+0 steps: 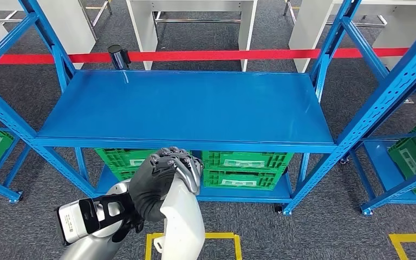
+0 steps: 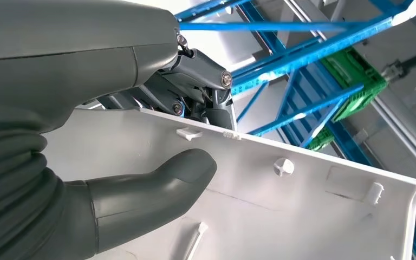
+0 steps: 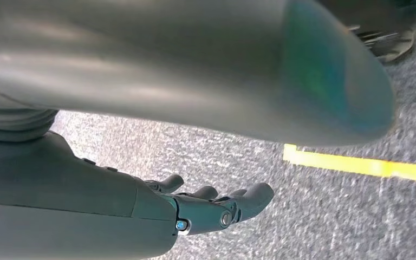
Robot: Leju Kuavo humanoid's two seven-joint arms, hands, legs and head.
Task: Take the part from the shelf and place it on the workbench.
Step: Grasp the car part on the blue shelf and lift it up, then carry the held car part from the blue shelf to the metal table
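The robot's left hand (image 1: pixel 165 176) held a white moulded plastic part (image 1: pixel 183 225), a smooth curved panel, in front of the blue steel shelf unit (image 1: pixel 187 108) and below the front edge of its broad upper deck. In the head view the dark fingers (image 1: pixel 181 162) wrapped over the upper end of the part, which hung down from the hand towards the bottom of the picture, clear of the shelf. In the left wrist view the thick grey thumb (image 2: pixel 157 189) pressed flat on the part's ribbed inner face (image 2: pixel 303 206), where small clips and pegs stood out, while the darker fingers (image 2: pixel 206 89) hooked over its rim from the other side, so the grip was firm on the part. Green plastic crates (image 1: pixel 244 169) sat side by side on the lower deck of the shelf, behind the hand. A red barrier tape (image 1: pixel 249 54) ran across behind the shelf, and yellow floor tape (image 1: pixel 195 238) marked the grey carpet below the part. The right hand (image 3: pixel 211 208) hung over grey carpet (image 3: pixel 325 216) near a yellow line (image 3: pixel 357 164), holding nothing, its fingers loosely curved and a little apart.
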